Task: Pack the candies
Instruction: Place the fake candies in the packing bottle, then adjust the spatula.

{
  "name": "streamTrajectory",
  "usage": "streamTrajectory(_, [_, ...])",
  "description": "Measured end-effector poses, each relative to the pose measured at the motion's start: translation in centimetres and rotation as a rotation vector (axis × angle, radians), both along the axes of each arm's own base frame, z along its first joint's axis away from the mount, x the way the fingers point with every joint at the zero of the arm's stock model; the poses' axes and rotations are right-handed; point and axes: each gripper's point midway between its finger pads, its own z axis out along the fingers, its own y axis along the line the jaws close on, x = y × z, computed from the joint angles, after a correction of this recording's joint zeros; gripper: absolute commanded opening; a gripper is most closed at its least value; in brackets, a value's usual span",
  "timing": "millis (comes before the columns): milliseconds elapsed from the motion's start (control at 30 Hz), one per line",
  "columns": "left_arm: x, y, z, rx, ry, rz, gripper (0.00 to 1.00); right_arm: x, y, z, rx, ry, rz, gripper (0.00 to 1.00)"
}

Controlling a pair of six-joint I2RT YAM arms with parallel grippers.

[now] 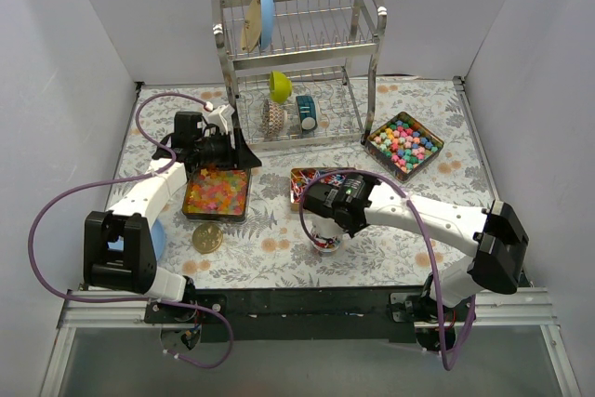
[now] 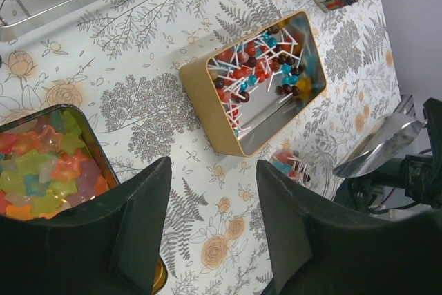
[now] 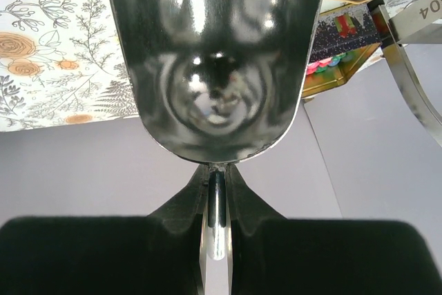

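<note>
My right hand [image 3: 216,186] pinches the thin handle of a polished scoop [image 3: 214,60], whose bowl fills the view. Flowered worktop [image 3: 48,46] lies left; right, a gold tin [image 3: 340,79] of candies [image 3: 322,65] beside a rack leg [image 3: 407,81].

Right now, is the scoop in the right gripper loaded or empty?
Empty: the scoop, its handle clamped in the right gripper, shows only bare shiny metal, nothing in its bowl.

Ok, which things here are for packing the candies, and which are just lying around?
For the job: gummies, lollipops, coloured balls, scoop, small jar.
Lying about: dish rack, blue plate, gold disc, cups.
</note>
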Motion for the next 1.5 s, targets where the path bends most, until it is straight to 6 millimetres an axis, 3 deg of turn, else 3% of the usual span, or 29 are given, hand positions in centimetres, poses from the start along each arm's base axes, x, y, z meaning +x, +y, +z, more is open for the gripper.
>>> streamTrajectory(33, [-0.1, -0.1, 0.1, -0.007, 0.001, -0.007, 0.09, 0.0, 0.0, 0.0, 0.002, 0.001, -0.001, 0.01])
streamTrajectory(67, [-0.2, -0.2, 0.2, -0.014, 0.003, -0.016, 0.00, -0.1, 0.1, 0.1, 0.009, 0.003, -0.003, 0.01])
streamTrajectory(167, [-1.2, -1.0, 0.6, -0.067, 0.008, -0.074, 0.00, -0.1, 1.1, 0.8, 0.096, 0.025, -0.046, 0.01])
streamTrajectory(300, [-3.9, -2.2, 0.7, -0.166, 0.058, -0.166, 0.00, -0.2, 3.1, 1.6, 0.255, 0.068, -0.137, 0.01])
streamTrajectory(467, [-7.3, -3.6, 1.3, -0.304, 0.147, -0.276, 0.00, -0.3, 5.0, 0.3, 0.350, 0.178, -0.269, 0.01])
streamTrajectory(667, [-9.1, -5.1, 2.6, -0.371, 0.178, -0.374, 0.00, 1.5, 8.3, 0.2, 0.441, 0.243, -0.360, 0.01])
streamTrajectory(867, [-9.0, -5.6, 2.3, -0.380, 0.206, -0.389, 0.00, 3.3, 11.2, 1.7, 0.551, 0.262, -0.375, 0.01])
streamTrajectory(1100, [-7.7, -5.8, 1.4, -0.372, 0.229, -0.371, 0.00, 2.8, 13.3, 3.6, 0.653, 0.322, -0.348, 0.01])
streamTrajectory(1267, [-7.4, -5.9, 0.7, -0.370, 0.254, -0.365, 0.00, 2.6, 13.3, 3.7, 0.673, 0.337, -0.354, 0.01])
streamTrajectory(1400, [-6.9, -6.0, 0.6, -0.365, 0.252, -0.361, 0.00, 2.9, 11.6, 4.0, 0.690, 0.339, -0.401, 0.01])
streamTrajectory(1500, [-6.2, -6.1, 0.4, -0.355, 0.248, -0.348, 0.01, 4.5, 9.5, 5.1, 0.748, 0.320, -0.474, 0.01])
